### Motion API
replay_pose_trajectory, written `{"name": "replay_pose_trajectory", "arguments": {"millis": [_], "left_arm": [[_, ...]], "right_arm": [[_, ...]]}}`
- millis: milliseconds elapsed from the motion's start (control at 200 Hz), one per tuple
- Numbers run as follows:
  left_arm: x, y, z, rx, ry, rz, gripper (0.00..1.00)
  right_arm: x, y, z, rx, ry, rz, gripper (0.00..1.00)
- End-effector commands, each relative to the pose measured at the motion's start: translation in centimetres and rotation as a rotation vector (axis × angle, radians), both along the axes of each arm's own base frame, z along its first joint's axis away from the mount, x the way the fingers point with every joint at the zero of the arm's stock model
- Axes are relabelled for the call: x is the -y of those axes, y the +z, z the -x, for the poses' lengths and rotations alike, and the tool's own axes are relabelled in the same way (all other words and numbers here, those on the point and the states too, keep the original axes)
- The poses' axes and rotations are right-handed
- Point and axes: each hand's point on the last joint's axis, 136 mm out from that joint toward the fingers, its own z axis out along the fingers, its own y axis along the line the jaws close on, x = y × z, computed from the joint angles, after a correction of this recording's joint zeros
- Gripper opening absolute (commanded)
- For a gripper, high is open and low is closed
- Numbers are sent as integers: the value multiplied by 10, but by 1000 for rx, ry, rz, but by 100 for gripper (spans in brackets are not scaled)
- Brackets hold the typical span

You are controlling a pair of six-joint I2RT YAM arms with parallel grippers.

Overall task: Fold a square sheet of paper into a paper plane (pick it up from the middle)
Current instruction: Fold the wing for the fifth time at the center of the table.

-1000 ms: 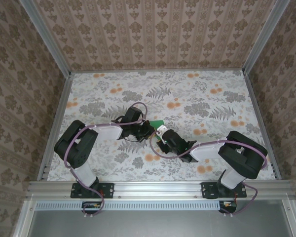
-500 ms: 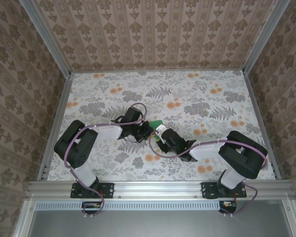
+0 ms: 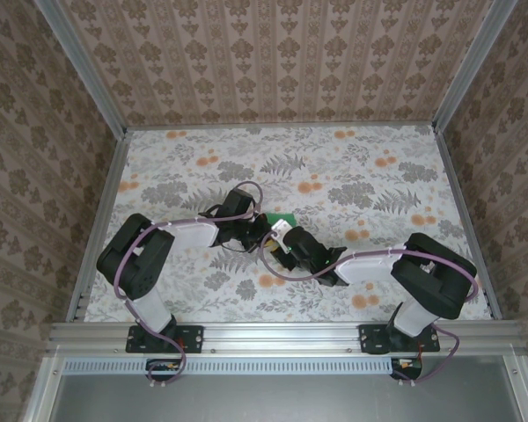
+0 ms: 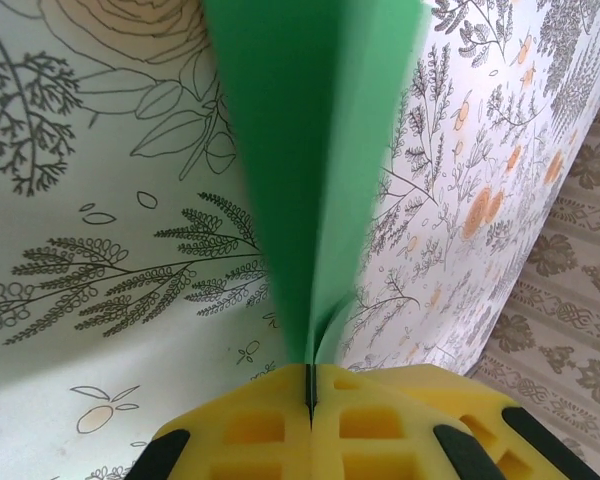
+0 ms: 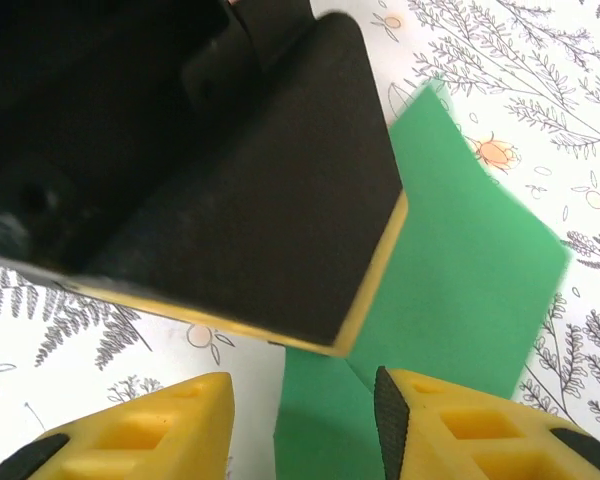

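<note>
Near centre, left gripper (image 4: 308,388) clamps green paper (image 4: 310,150); right gripper (image 5: 301,392) parted.

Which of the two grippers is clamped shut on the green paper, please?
The left gripper: its yellow jaws pinch the folded green paper, whereas the right gripper has its jaws standing apart.
</note>
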Motion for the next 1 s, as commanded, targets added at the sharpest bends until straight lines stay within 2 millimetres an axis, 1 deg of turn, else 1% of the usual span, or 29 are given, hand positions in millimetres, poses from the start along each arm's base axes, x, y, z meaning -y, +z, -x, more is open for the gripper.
{"name": "replay_pose_trajectory", "arguments": {"millis": [0,65,145,210,310,575,685,810,995], "left_arm": [[-4,0,3,-22,-2,-20,2],[-7,0,3,-22,3,-22,2],[-8,-1,3,-22,5,-22,2],[-7,0,3,-21,4,-16,2],[-5,3,2,-17,4,-8,2],[-4,9,2,-11,3,1,2],[-4,10,3,-10,4,3,2],[-5,11,4,-13,4,2,2],[-6,12,4,-16,9,2,2]], "right_arm": [[5,6,6,-10,0,9,47],[11,9,11,-17,-12,1,52],[19,14,17,-24,-25,-17,55],[19,18,20,-27,-21,-32,56],[17,20,21,-26,-4,-30,54],[3,-1,17,-24,28,40,51],[-2,-5,12,-12,16,48,50],[0,-7,2,22,-26,59,45],[1,-9,-6,60,-52,82,34]]}}
